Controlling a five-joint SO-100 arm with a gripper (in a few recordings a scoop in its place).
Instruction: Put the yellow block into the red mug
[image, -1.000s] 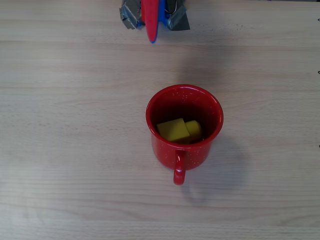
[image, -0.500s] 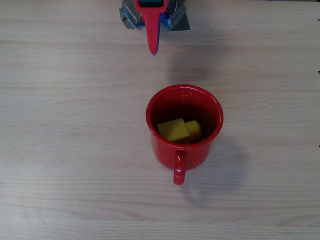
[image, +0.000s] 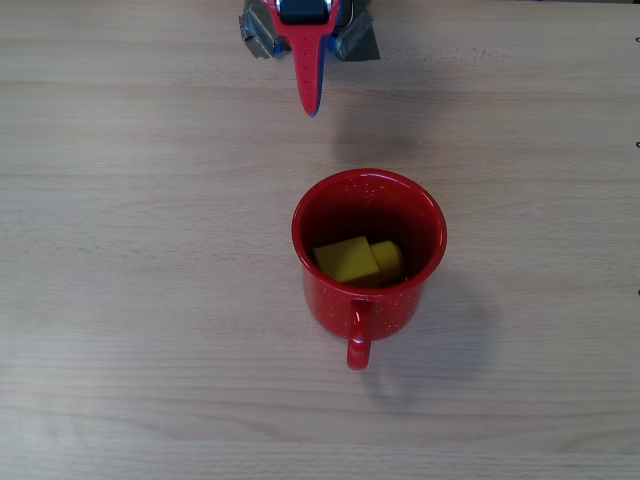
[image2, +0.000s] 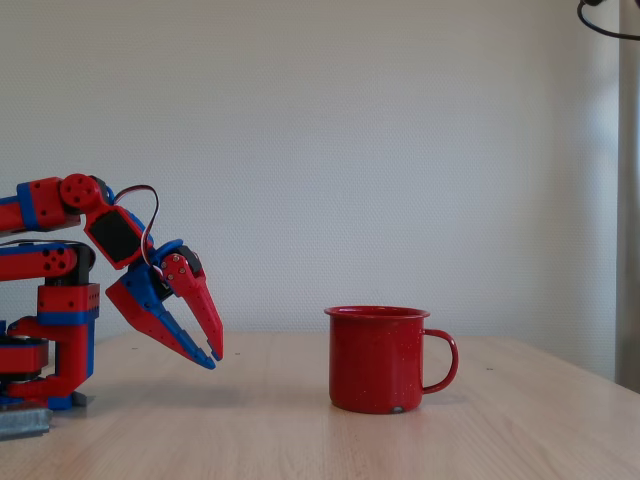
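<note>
My fingers (image2: 213, 353), tapered red and blue plastic blades, are shut together with nothing between them, tips angled down just above the desk (image: 130, 250) and well apart from the red mug (image2: 378, 360). The yellow block (image: 347, 259) lies tilted inside the mug on its dark red floor, a flat face up, its round stud pointing sideways. The mug is speckled enamel with a rounded rim and small loop handle, upright on pale wood-grain laminate.
</note>
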